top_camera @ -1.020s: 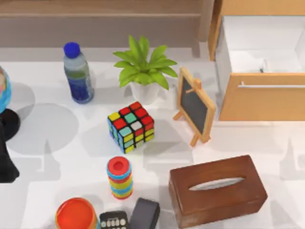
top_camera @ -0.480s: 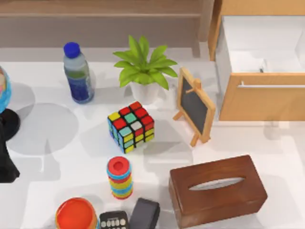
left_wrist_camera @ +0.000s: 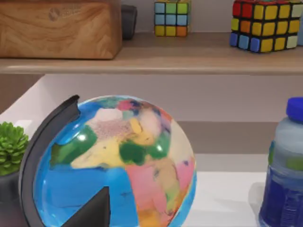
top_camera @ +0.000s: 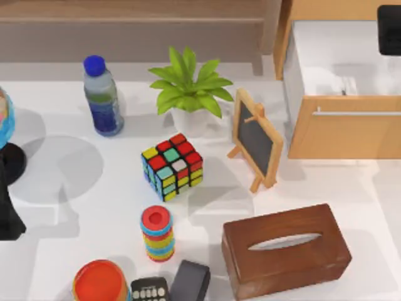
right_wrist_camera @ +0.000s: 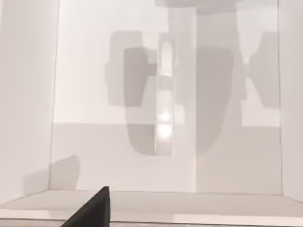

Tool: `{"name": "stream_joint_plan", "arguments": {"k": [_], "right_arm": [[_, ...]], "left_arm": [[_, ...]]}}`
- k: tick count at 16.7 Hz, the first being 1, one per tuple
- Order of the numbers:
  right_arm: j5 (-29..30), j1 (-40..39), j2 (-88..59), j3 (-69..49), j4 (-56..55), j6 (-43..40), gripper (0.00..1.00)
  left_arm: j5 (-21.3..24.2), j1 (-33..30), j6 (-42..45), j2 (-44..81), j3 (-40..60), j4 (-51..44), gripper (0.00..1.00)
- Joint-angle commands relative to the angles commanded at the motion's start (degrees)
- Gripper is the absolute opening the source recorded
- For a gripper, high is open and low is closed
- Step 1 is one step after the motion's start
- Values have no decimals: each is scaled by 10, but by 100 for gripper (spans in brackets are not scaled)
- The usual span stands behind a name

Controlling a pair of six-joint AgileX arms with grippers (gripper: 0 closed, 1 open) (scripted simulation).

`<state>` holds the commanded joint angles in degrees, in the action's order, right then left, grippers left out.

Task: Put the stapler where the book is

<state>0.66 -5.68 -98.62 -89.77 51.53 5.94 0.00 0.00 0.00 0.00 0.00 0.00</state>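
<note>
White table (top_camera: 94, 207) crowded with clutter | your right arm (top_camera: 390, 28) above open drawer (top_camera: 341, 63) | left arm (top_camera: 7, 207) at left edge | jaws: cannot tell, either arm.

The right arm (top_camera: 389, 29) shows as a plain black, boxy block. The left arm (top_camera: 9, 213) is black too, seemingly matte. A dark wedge-shaped fingertip (right_wrist_camera: 92, 208) looks unmarked.

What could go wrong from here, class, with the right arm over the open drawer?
1. The pale narrow object in the drawer, probably the stapler, blends with the white drawer floor, so the right gripper may grasp it off-centre.
2. Going down or lifting out, the gripper could strike the drawer front.
3. A carry across the table could topple the small chalkboard standing beside the drawer.
The left gripper sits parked by the globe.
</note>
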Motion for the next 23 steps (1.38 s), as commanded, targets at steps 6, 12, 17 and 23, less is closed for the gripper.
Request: {"name": "stream_joint_plan", "arguments": {"k": [6, 12, 17, 23], "right_arm": [[2, -18, -303, -268, 156, 17, 100], [3, -20, -405, -383, 217, 28, 100], [3, -17, -405, -381, 216, 27, 100], [3, -20, -397, -352, 194, 28, 100]], "left_arm": [[0, 0, 0, 0, 0, 0, 100], [0, 0, 0, 0, 0, 0, 100], [0, 0, 0, 0, 0, 0, 100], [0, 0, 0, 0, 0, 0, 100]]}}
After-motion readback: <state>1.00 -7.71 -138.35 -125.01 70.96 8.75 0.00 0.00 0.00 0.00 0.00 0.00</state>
